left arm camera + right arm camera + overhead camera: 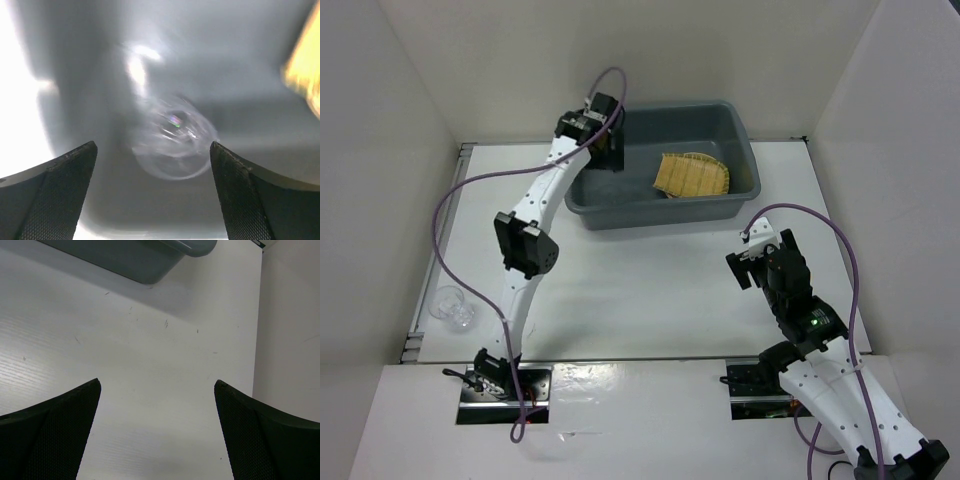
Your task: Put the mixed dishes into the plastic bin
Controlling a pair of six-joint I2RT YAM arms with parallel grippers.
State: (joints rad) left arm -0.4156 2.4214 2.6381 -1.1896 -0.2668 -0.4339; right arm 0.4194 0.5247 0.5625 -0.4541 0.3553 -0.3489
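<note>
The dark grey plastic bin (660, 210) stands at the back centre. The yellow woven bamboo tray (692, 176) lies inside it at the right, also blurred at the right edge of the left wrist view (305, 65). My left gripper (610, 140) is open over the bin's left end. In its wrist view a clear glass cup (172, 137), blurred, is on the bin floor (240, 75) below the open left gripper (152, 145), apart from both fingers. My right gripper (760, 250) is open and empty over the table (157, 382). The tan-orange plates are hidden.
Another clear glass item (452, 307) sits at the table's left edge near the left wall. White walls enclose the table on three sides. The bin's near right corner (145, 260) shows at the top of the right wrist view.
</note>
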